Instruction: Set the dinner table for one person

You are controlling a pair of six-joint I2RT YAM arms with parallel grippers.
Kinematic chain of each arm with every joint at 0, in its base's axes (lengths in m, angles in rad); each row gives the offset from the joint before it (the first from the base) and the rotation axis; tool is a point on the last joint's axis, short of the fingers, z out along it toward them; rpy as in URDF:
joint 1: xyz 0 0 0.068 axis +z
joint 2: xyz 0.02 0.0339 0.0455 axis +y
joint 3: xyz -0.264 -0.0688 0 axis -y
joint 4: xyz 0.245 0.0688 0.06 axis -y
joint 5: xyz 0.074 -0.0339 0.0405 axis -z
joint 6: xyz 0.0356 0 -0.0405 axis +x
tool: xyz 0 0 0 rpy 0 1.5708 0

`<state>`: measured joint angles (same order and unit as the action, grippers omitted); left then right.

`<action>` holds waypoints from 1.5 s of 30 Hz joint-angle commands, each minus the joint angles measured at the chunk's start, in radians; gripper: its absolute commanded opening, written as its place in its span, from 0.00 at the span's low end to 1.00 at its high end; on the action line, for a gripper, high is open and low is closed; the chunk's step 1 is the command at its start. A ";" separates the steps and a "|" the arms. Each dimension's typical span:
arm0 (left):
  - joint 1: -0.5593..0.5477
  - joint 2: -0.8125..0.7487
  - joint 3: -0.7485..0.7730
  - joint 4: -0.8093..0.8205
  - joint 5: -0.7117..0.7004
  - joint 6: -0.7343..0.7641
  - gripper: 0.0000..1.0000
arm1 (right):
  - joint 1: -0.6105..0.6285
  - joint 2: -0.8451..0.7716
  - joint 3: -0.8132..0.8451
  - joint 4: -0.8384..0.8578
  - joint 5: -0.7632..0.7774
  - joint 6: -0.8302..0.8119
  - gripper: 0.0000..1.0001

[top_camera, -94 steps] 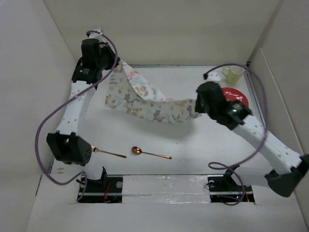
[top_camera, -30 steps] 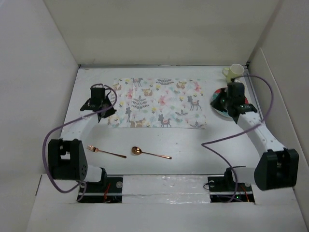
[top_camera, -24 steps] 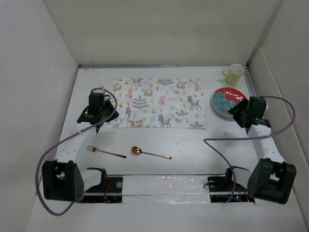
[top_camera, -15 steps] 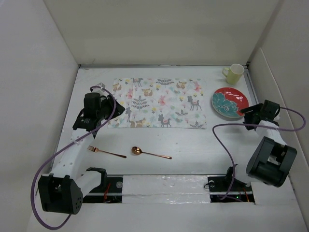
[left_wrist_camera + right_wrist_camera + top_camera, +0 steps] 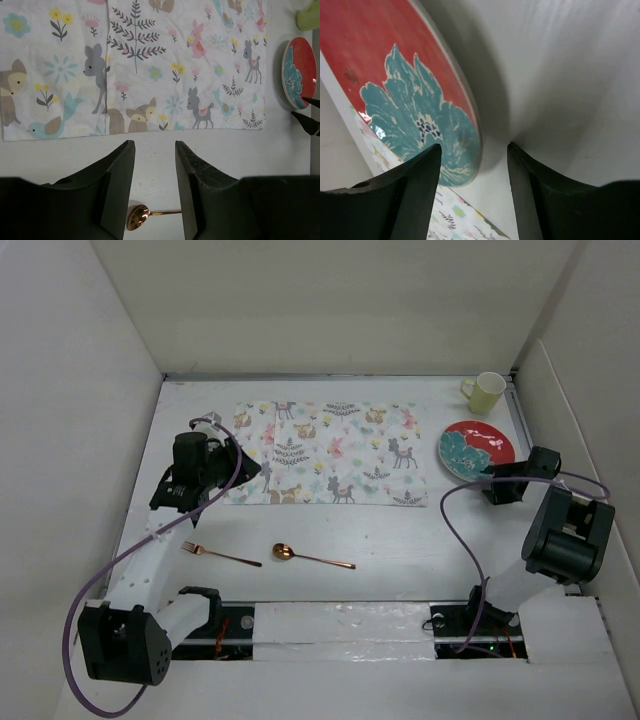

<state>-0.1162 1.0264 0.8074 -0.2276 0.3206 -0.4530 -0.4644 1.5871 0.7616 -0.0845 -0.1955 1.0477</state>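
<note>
Placemat (image 5: 325, 453) printed with pastel deer and leaves lies flat and fully spread, and you can place everything else from it. It rests on the white bench (image 5: 400, 540), which stretches out from under the placemat on every side to the white walls. Just off the placemat's right edge you see a red plate (image 5: 477, 450) with a teal flower, and beyond that plate, past the placemat's far right corner, a pale yellow mug (image 5: 486, 392). Nearer to you than the placemat's near edge lie a copper fork (image 5: 220, 554) and, right of it, a copper spoon (image 5: 312, 558), both apart from the cloth. Your left fingers (image 5: 117, 185) hang at the placemat's near left corner, spread apart with bare bench and the copper spoon seen between them and nothing held. Your right fingers (image 5: 415, 190) sit to the right of the placemat, low at the plate's near rim, also parted and empty; whether they touch the rim you cannot tell
</note>
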 commanded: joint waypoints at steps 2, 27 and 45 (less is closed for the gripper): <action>0.003 0.014 0.055 0.036 0.018 0.020 0.34 | 0.058 0.053 0.036 0.063 0.019 0.106 0.58; 0.003 0.103 0.206 -0.010 0.004 0.036 0.36 | 0.109 -0.533 0.010 -0.071 0.009 -0.017 0.00; 0.003 0.097 0.237 0.016 0.012 0.039 0.40 | 0.770 0.043 0.375 0.498 -0.421 0.069 0.00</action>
<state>-0.1162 1.1706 1.0302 -0.2359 0.3389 -0.4320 0.2836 1.5894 0.9951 0.0883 -0.5236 1.0554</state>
